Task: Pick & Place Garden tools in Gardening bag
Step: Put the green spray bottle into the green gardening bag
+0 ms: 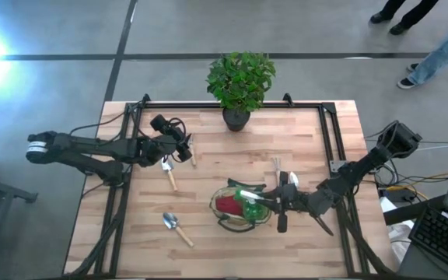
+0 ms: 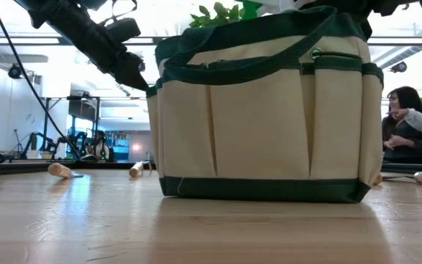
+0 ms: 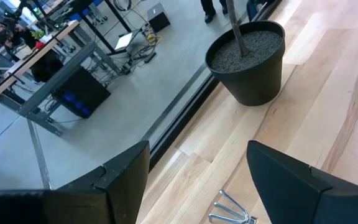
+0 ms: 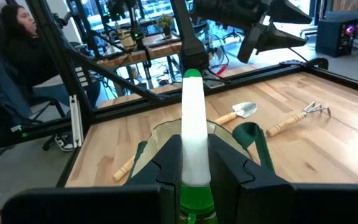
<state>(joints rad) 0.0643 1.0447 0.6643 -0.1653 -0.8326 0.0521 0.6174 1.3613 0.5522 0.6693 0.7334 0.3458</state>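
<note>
Green plastic spray bottle (image 4: pixel 193 155) pinched in right tool (image 4: pixel 194 177) above fabric bag (image 4: pixel 157 134).

A leafy green plant (image 1: pixel 240 78) stands in a dark pot (image 1: pixel 236 119) at the wooden table's (image 1: pixel 208 148) far edge; people's legs (image 1: pixel 434 50) show on the floor beyond.

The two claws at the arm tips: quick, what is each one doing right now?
Left end effector: open, holding nothing, above a small rake.
Right end effector: closed on the green spray bottle, over the bag.
</note>
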